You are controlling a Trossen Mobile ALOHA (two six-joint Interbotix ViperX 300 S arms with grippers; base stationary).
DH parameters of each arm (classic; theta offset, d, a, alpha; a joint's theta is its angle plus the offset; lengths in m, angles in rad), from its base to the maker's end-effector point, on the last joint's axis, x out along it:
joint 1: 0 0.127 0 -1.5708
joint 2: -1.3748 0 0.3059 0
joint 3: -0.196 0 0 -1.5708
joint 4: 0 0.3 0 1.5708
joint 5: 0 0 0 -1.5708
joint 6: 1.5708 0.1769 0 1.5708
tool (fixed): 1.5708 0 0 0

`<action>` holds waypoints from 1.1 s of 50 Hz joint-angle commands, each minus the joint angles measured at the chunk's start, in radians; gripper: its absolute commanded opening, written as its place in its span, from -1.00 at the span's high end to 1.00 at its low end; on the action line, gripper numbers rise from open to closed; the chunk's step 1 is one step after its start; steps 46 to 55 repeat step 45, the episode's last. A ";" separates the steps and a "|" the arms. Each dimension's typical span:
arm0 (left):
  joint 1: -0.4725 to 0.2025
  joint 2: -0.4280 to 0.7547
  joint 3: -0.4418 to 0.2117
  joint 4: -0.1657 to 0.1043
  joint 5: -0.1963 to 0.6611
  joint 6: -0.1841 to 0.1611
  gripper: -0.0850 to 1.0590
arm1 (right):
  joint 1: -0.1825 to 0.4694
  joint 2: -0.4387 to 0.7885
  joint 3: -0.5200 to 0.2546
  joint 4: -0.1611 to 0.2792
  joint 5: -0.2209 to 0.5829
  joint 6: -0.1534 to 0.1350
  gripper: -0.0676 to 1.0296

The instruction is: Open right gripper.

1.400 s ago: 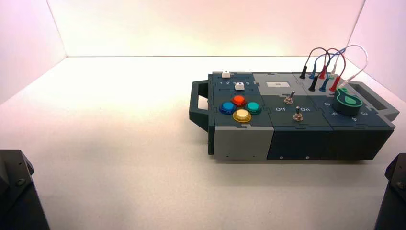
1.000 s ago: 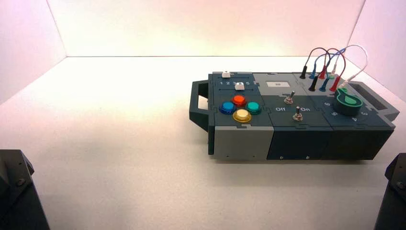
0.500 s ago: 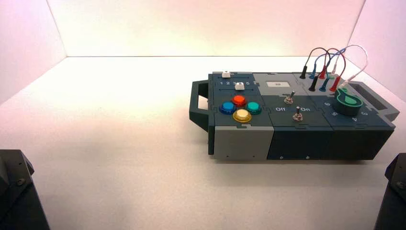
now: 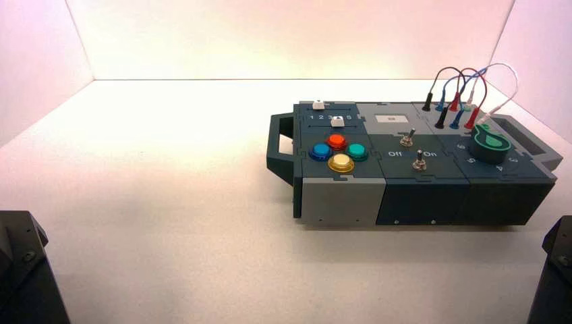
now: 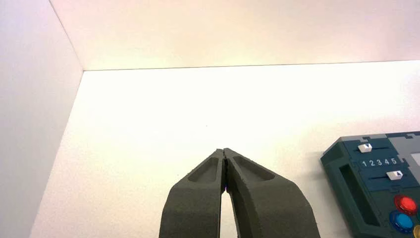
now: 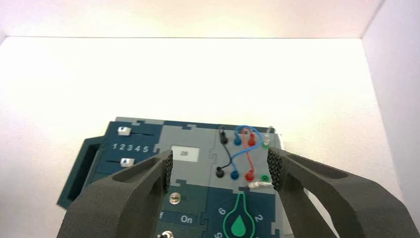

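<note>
1. Fingers spread wide on the right gripper [image 6: 220, 168]: its wrist view shows the two ribbed pads [image 6: 168, 168] far apart with nothing between them, so the opening the task asks for looks done.

2. That gripper hangs back from the box [image 4: 418, 196], parked at about 4 o'clock in the high view, where only the dark corner of the right arm [image 4: 554, 270] shows. Kept well apart, the open jaws frame the box without touching it.

3. Seen between them is the wire panel [image 6: 242, 153] with its black, blue, red and green plugs, and just below it the green knob [image 6: 238, 223].

4. Over at 8 o'clock the left gripper [image 5: 225, 153] waits, its tips pressed together on nothing, pointing across bare table [image 5: 198, 109] with the box's slider end [image 5: 379, 161] off to one side.

5. Nothing on the box is held, so a gripper set this wide seems ready for a reach toward the knob or a plug.
</note>
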 commanded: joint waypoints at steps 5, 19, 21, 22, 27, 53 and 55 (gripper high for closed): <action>-0.002 0.014 -0.012 -0.003 -0.005 0.000 0.90 | 0.003 0.014 -0.035 0.005 -0.012 0.002 -0.93; -0.002 0.017 -0.012 -0.002 -0.005 0.000 0.90 | 0.003 0.031 -0.034 0.005 -0.012 0.002 -0.93; -0.003 0.015 -0.012 -0.003 -0.005 0.000 0.90 | 0.003 0.035 -0.034 0.005 -0.014 0.002 -0.93; -0.002 0.015 -0.012 -0.003 -0.005 0.000 0.90 | 0.002 0.038 -0.034 0.005 -0.012 0.002 -0.93; -0.002 0.018 -0.012 -0.003 -0.006 0.000 0.90 | 0.003 0.052 -0.035 0.005 -0.012 0.002 -0.93; -0.003 0.020 -0.012 -0.003 -0.005 0.002 0.90 | 0.003 0.061 -0.037 0.005 -0.012 0.002 -0.93; -0.003 0.020 -0.012 -0.003 -0.005 0.002 0.90 | 0.003 0.061 -0.037 0.005 -0.012 0.002 -0.93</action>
